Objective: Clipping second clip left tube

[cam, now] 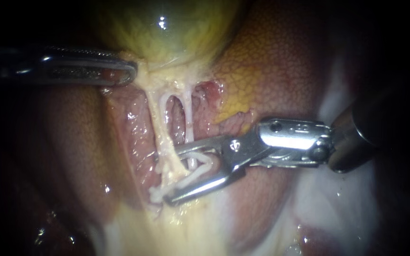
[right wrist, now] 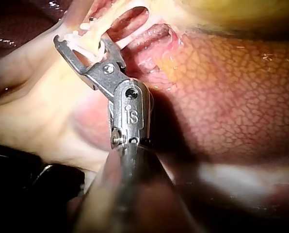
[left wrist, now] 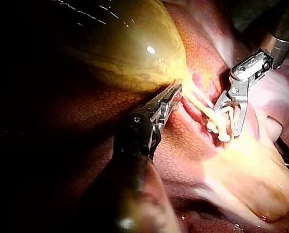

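With my left instrument clamped on the gallbladder and my right instrument holding a clip in parted jaws, closing here could trap the right tube along with the left tube.

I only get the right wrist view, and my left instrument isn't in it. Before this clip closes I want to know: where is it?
Observer: In the endoscope view the left instrument is at the lower end of the gallbladder, its jaws shut on the pale tissue there.
Operator: How close is that to my right instrument?
Observer: Apart. The left tube runs bare between that hold and the right instrument, whose jaws hold the white clip.
Operator: Is the gallbladder's body near the clip?
Observer: No. The left wrist view shows it bulging beyond the left instrument, away from the clip.
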Tool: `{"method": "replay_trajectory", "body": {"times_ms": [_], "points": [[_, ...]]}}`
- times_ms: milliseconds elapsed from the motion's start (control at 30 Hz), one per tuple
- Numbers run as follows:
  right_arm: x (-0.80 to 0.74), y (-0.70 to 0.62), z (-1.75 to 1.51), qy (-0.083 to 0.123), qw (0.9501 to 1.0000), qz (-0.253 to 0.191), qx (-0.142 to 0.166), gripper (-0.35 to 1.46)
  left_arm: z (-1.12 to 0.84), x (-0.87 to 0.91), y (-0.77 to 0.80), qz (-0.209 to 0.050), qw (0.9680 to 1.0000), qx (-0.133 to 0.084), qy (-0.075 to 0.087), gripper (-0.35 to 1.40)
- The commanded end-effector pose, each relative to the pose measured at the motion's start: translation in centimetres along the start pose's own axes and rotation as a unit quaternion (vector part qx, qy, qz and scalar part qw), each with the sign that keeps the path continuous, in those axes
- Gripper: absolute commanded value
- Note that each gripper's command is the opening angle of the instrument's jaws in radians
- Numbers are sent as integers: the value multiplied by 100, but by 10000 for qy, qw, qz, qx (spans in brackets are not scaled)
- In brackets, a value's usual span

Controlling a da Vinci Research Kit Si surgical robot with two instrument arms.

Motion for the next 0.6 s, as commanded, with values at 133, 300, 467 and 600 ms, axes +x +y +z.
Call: {"method": "replay_trajectory", "body": {"times_ms": [133,300,467,600], "points": [[10,-6,4,169,9998,81,82,40,0,0,0,0,10000,0,1,-35],[24,-14,6,393,9989,189,159,39,0,0,0,0,10000,0,1,-35],[31,-21,6,372,9978,352,429,35,0,0,0,0,10000,0,1,-35],[31,-21,6,353,9974,377,504,28,0,0,0,0,10000,0,1,-35]]}}
